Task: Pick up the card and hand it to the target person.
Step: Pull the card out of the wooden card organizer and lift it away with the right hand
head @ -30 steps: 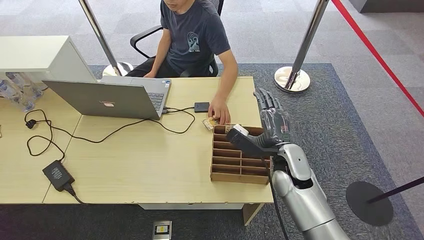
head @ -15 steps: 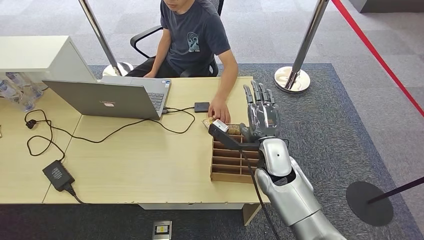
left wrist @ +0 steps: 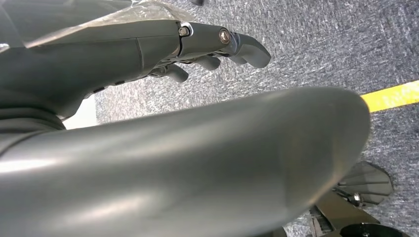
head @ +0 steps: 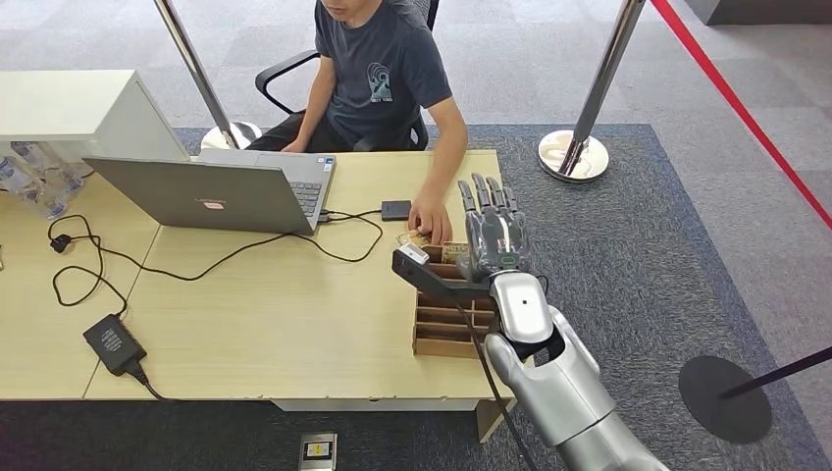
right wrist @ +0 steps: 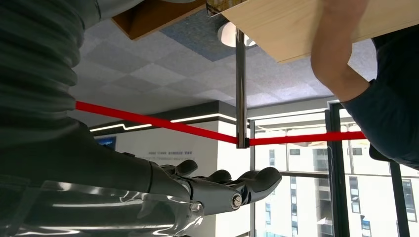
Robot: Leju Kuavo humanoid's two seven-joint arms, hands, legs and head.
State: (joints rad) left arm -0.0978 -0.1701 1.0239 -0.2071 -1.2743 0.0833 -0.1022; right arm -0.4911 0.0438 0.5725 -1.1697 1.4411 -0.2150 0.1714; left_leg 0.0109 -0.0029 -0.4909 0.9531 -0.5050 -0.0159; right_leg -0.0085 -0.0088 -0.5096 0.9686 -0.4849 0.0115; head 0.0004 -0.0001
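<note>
Nearest to us, our right arm (head: 559, 392) rises from below, and our right hand (head: 493, 240) hovers above the far end of the wooden tray (head: 442, 334) on the table (head: 275, 324), fingers (head: 488, 196) straight and spread, thumb stuck out sideways, holding nothing. Our left hand (left wrist: 148, 49) hangs over grey carpet in the left wrist view, its fingers nearly straight with nothing in them. Just beyond the tray, the card (head: 417, 239) lies flat on the table under the fingertips of the person's hand (head: 430, 218), just beside our right hand's thumb. Further left, a black cable (head: 196, 265) winds across the table to a power brick (head: 114, 343), and an open laptop (head: 211, 191) stands beyond it. The person (head: 378, 78) sits in a chair behind the table, with two chrome posts (head: 598, 88) and a red belt (head: 736, 108) strung in the air behind.
</note>
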